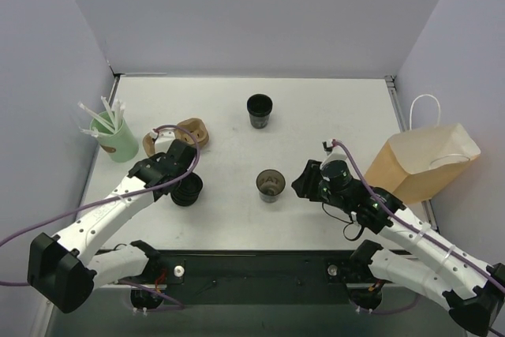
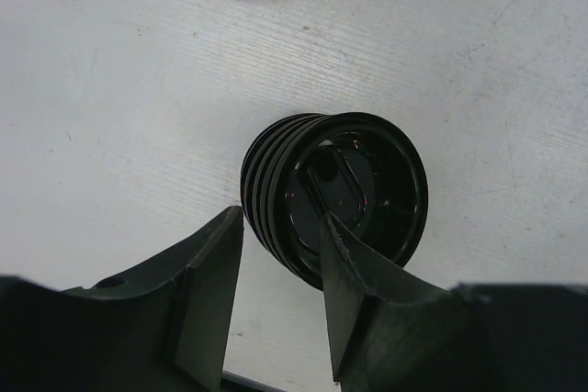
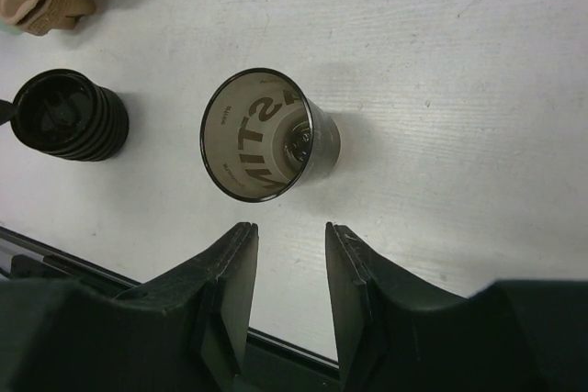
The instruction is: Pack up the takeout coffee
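The white table (image 1: 331,116) is lying under both claws; the brown paper bag (image 1: 430,163) is standing to the right of the right claw (image 3: 290,227), close beside it at the table's right edge, with its white handle rising above it; the mint-green cup of white straws (image 1: 110,136) is standing off to the left of the left claw (image 2: 282,218), near the wall; a tan cardboard holder (image 1: 189,133) is lying just beyond the left claw's tips.

The squat ribbed black stack (image 2: 367,181) is sitting right under the left claw; the jaws are standing partway apart above its near rim, one finger (image 2: 354,291) crossing in front of the top and the other (image 2: 207,286) waiting outside the ribbed wall.

An open dark cup (image 3: 266,135), pale inside and showing lettering, is standing just ahead of the right claw's fingertips and apart from them; that claw is standing partly open and gripping nothing.

The takeout coffee (image 1: 259,110), the small black cup, is standing farther up the table, well beyond both claws, ahead and to the right of the left one; neither claw is touching it, and it is sitting outside the bag.
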Robot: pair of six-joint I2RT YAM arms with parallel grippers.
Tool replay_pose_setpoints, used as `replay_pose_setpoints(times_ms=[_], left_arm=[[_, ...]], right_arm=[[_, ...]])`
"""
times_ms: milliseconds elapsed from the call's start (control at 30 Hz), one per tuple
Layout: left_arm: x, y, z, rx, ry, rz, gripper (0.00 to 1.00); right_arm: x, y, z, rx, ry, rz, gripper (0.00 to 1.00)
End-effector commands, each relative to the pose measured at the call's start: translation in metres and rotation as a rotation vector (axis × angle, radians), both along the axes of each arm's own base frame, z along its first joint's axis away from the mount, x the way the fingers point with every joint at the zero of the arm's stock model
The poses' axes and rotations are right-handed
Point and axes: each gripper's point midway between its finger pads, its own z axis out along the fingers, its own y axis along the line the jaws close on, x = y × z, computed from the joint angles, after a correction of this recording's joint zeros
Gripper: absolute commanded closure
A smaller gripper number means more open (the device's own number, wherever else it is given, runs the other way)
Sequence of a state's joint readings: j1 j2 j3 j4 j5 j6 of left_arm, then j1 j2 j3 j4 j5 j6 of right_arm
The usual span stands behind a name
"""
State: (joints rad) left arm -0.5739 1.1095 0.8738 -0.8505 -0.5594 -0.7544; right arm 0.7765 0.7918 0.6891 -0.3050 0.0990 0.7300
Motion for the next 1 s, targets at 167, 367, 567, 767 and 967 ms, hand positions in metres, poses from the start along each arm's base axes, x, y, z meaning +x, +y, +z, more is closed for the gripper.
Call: replay_pose_setpoints(times_ms=[167,367,567,767,967], left_arm=[[0.016,-0.005,-0.005,0.048,0.026,-0.015,0.51],[0.016,-0.002,-0.006,0.069,0.032,-0.015,0.56],[0.018,0.002,-0.002,0.099,0.029,-0.016,0.63],[0.020,0.004,0.006,0.126,0.024,-0.029,0.69],[0.020,0.004,0.004,0.135,0.038,-0.040,0.75]], right_arm=[[0.006,0.006,0.015,-0.065,-0.062,0.002,0.64],[0.005,0.008,0.017,-0.093,-0.077,0.003,0.64],[0.005,0.010,0.019,-0.119,-0.089,0.010,0.65],[0.005,0.015,0.021,-0.139,-0.095,0.021,0.64],[0.006,0.020,0.022,-0.160,-0.096,0.032,0.64]])
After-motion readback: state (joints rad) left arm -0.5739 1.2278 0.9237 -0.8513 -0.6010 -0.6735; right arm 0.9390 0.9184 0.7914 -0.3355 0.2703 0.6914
